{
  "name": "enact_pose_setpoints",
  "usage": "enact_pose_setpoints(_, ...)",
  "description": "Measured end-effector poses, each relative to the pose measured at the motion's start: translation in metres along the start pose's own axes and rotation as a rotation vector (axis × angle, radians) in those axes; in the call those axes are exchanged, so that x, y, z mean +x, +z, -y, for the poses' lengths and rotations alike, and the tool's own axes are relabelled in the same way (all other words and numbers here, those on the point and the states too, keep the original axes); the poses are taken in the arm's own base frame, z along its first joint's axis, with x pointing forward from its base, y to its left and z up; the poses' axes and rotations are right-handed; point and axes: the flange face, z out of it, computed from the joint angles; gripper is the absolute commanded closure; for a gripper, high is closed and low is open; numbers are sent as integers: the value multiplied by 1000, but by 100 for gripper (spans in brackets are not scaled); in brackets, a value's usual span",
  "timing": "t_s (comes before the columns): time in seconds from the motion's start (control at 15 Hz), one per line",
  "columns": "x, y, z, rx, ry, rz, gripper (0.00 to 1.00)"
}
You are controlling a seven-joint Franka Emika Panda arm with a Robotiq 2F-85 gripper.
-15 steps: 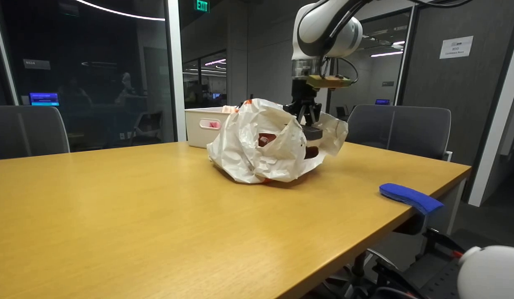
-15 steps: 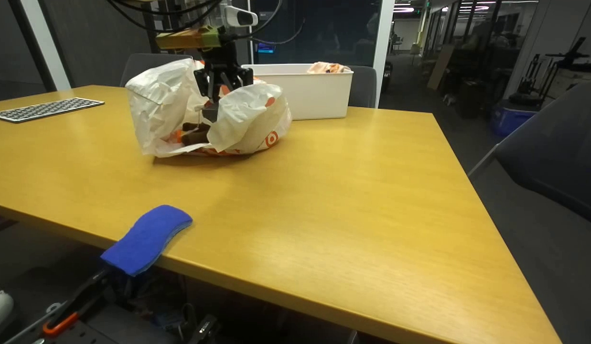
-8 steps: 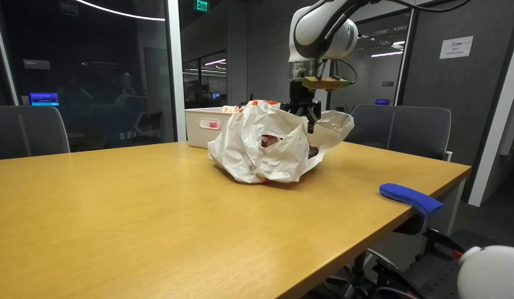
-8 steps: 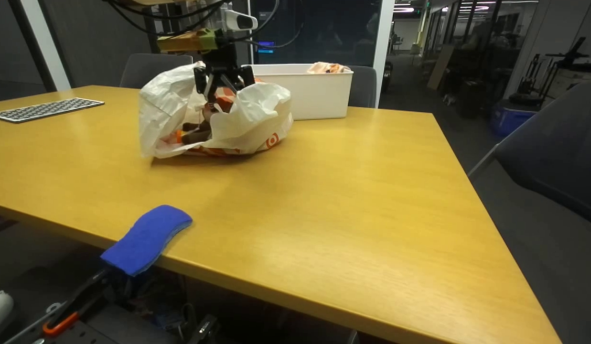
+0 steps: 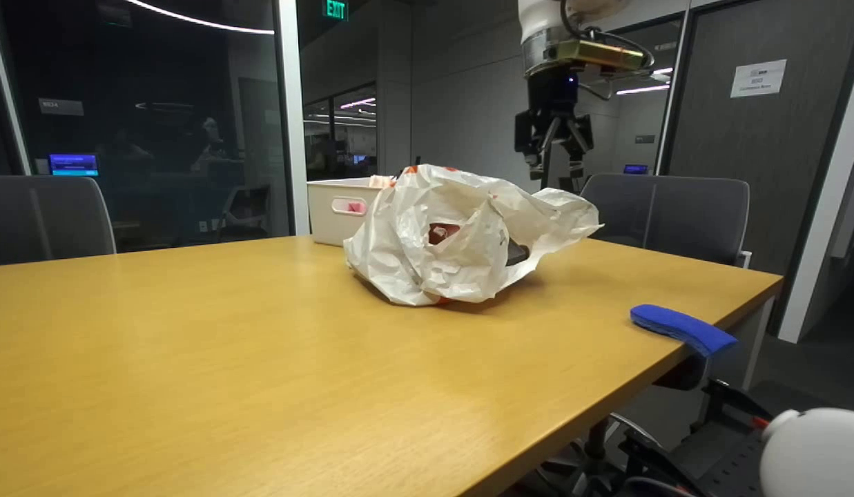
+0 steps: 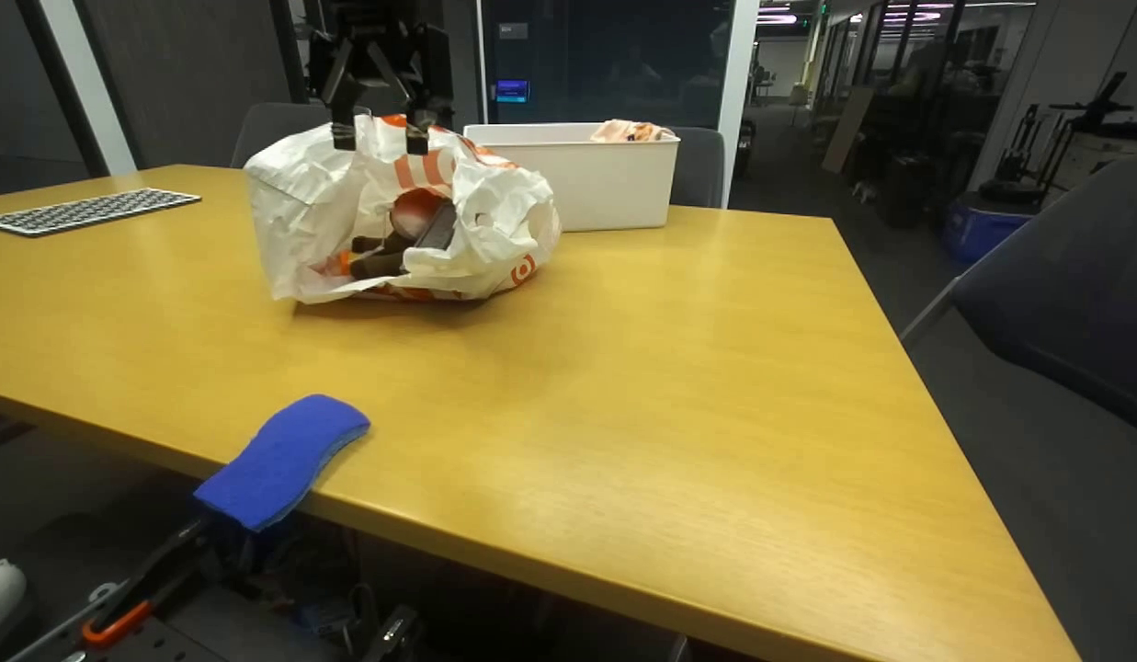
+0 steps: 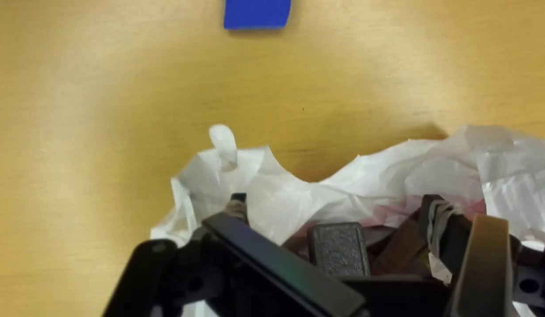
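Black fingers point(image 6: 416, 139), spread wide, hang at upper left in an exterior view, above a crumpled white plastic bag point(image 6: 481, 250) with a dark block point(image 6: 438, 227) inside.

Dim light, pale glare on the tabletop point(image 6: 642, 478), claw point(image 7: 337, 211) blurred in wrist view

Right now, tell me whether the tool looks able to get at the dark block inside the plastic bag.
Probably yes: the tool hangs open above the plastic bag, and in the wrist view the dark block shows between the jaws, through the bag's mouth. Its loose rim might snag.
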Motion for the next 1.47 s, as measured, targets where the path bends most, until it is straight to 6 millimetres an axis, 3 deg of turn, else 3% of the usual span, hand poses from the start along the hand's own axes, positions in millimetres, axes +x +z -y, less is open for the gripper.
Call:
enact_pose_setpoints(0.2, -29, -3, -22, 16, 50, 33, 0)
enact_pose_setpoints(0.47, -64, 36, -17, -4, 99, 12, 0)
enact_pose_setpoints(1.07, -64, 39, -19, -9, 99, 58, 0)
enact_pose_setpoints(1.47, -83, 84, -39, -2, 109, 155, 0)
